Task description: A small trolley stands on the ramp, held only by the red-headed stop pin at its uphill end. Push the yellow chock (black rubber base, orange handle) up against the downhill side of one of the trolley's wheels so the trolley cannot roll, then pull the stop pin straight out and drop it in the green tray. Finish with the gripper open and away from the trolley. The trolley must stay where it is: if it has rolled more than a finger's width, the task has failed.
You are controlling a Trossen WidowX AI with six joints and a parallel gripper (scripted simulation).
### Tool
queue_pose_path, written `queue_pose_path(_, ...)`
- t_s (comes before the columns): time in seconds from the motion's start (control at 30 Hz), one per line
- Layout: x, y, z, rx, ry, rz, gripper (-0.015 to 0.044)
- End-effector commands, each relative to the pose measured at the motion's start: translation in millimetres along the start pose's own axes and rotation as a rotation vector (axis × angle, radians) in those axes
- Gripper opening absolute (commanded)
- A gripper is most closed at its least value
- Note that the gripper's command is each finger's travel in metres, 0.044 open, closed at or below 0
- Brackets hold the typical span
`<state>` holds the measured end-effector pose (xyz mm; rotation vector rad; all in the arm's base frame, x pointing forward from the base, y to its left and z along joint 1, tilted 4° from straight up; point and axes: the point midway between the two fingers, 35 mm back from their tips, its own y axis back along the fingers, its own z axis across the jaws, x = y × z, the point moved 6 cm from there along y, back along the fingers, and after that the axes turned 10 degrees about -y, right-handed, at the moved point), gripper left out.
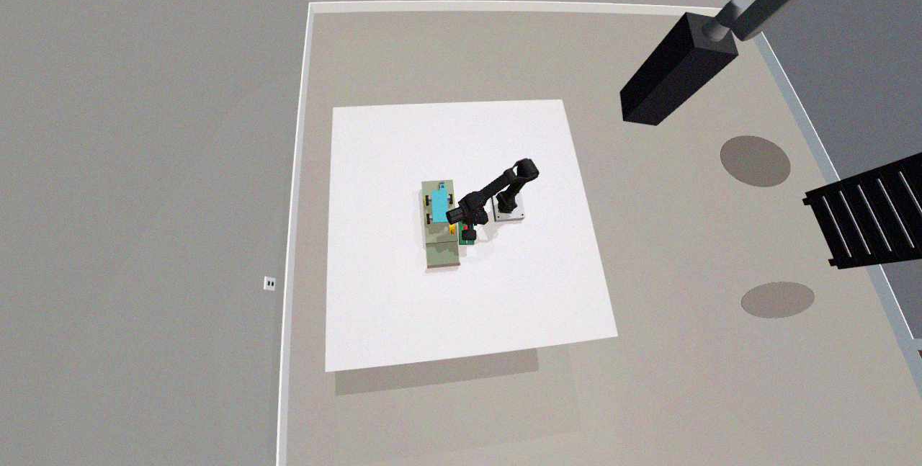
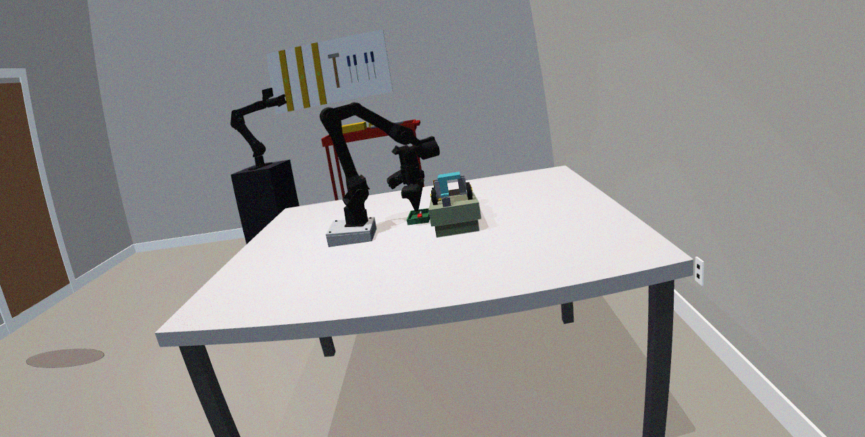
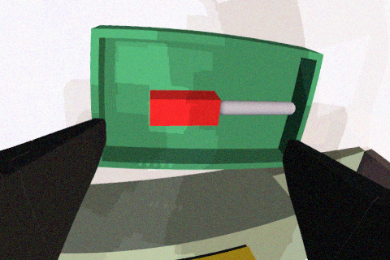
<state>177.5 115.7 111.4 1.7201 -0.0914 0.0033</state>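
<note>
The stop pin (image 3: pixel 183 111) (image 2: pixel 419 215) lies flat inside the green tray (image 3: pixel 95 57) (image 2: pixel 411 222), its red head and grey shaft in plain view. My gripper (image 3: pixel 197 141) (image 2: pixel 415 209) is open and empty just above the tray, its fingers wide apart on either side of the pin. The blue trolley (image 1: pixel 439 205) (image 2: pixel 449 176) stands on the ramp (image 1: pixel 442 255) (image 2: pixel 455 212). The chock (image 1: pixel 452 229) (image 3: pixel 229 254) sits on the ramp near the trolley's lower right corner; the arm hides the wheel there, so I cannot tell whether they touch.
The ramp stands directly beside the tray. The arm's grey base (image 1: pixel 509 209) (image 2: pixel 351 234) is on the tray's other side. The forearm and wrist hang over the trolley's lower right corner. All stand on the white table (image 1: pixel 387 315) (image 2: pixel 520 265).
</note>
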Motion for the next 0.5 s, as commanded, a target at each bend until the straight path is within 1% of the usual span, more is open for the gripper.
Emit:
queue_pose_path(0.0,-0.5,14.3,-2.3,0.008,0.003,0.004,0.0440)
queue_pose_path(0.47,-2.9,52.9,-7.9,0.008,0.003,0.004,0.0440)
